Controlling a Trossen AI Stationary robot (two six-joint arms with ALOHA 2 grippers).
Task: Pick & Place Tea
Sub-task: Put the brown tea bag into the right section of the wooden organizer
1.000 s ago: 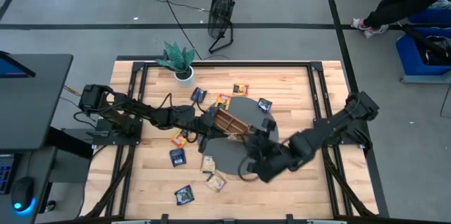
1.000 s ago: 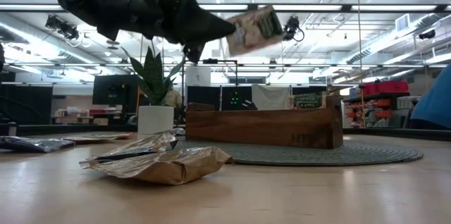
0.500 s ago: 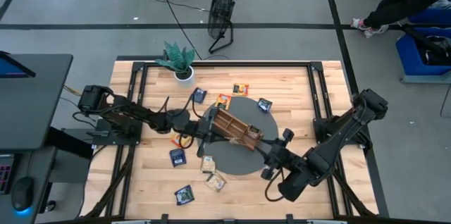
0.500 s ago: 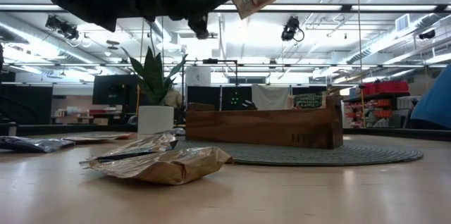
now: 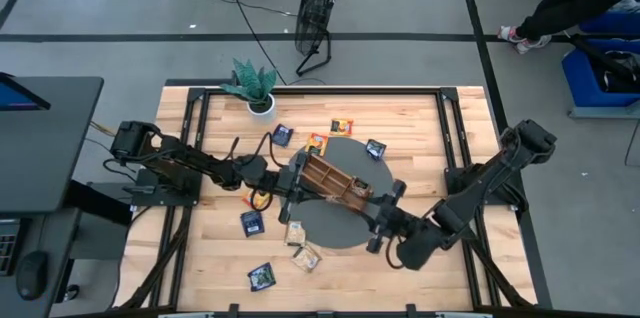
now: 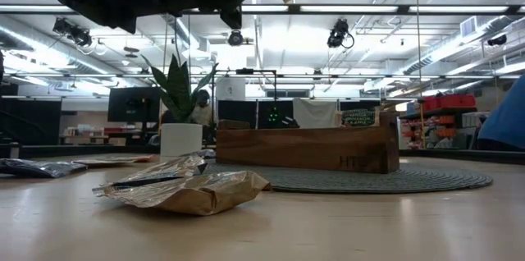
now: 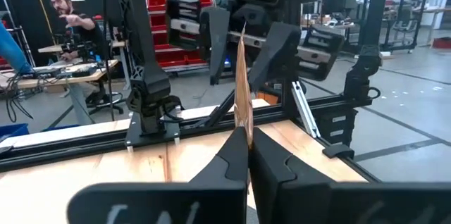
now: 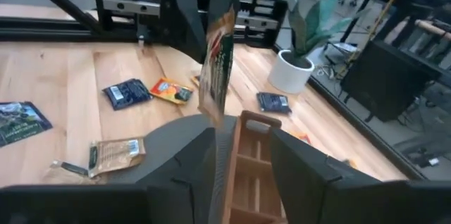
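We see the left gripper [image 7: 248,136] pinched tight on a beige tea sachet [image 7: 242,76] above the wooden tray [image 5: 335,180] — the right gripper [image 8: 236,139] gapes beside it, holding nothing.

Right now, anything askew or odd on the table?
The wooden tray sits diagonally across the round grey mat. Two pale sachets lie crumpled and close together at the mat's near edge; other sachets lie scattered around it. The left gripper pinches one sachet upright and edge-on, facing the right gripper's open fingers.
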